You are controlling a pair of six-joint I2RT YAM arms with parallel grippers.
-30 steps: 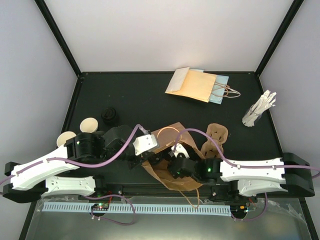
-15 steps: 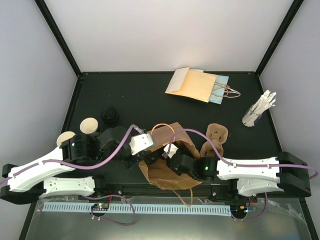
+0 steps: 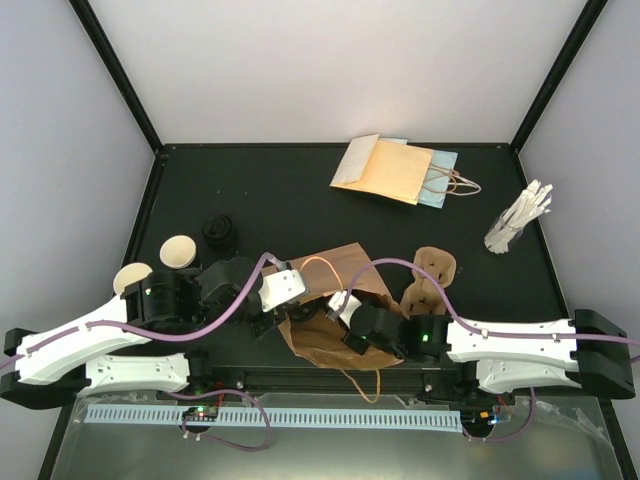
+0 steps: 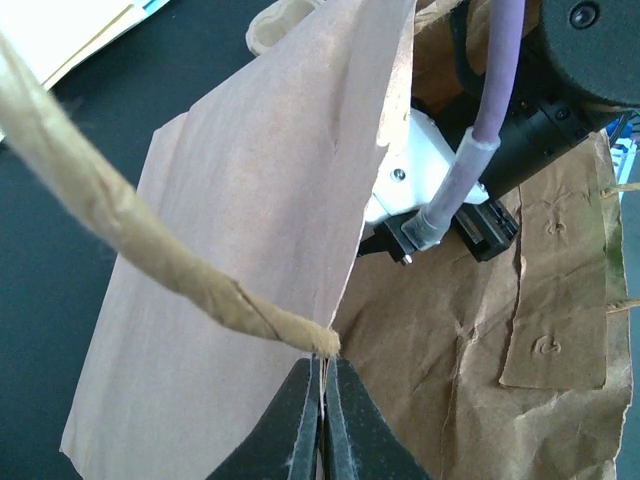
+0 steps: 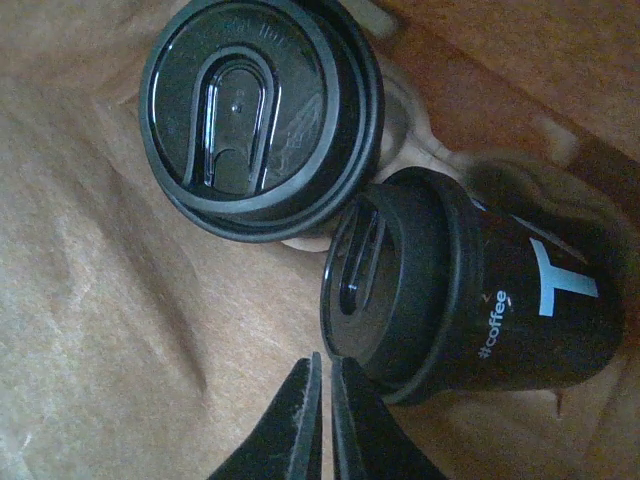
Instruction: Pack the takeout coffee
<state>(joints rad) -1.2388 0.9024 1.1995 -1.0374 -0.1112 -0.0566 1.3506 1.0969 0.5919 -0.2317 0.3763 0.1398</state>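
A brown paper bag point(image 3: 325, 335) lies open at the table's near edge. My left gripper point(image 4: 325, 368) is shut on the bag's top edge point(image 4: 335, 300), just below the twisted paper handle point(image 4: 150, 235), and holds the mouth up. In the right wrist view, two takeout coffee cups with black lids lie inside the bag: one point(image 5: 260, 110) shows its lid face-on, the other point(image 5: 480, 295) is tilted and has a black "#coffee" sleeve. My right gripper point(image 5: 326, 368) is shut just below that second cup's lid rim, with nothing between its fingers. Its wrist point(image 3: 365, 325) reaches into the bag.
Two open cream cups point(image 3: 180, 250) point(image 3: 130, 278) and black lids point(image 3: 218, 232) stand at the left. A brown pulp carrier point(image 3: 432, 272) sits right of the bag. Envelopes and a handled bag point(image 3: 395, 170) lie at the back. A cup of white sticks point(image 3: 515, 222) stands far right.
My right gripper has gone from wide open to shut, and its arm has slid left, deeper into the bag. The left gripper keeps its hold and has drifted slightly left.
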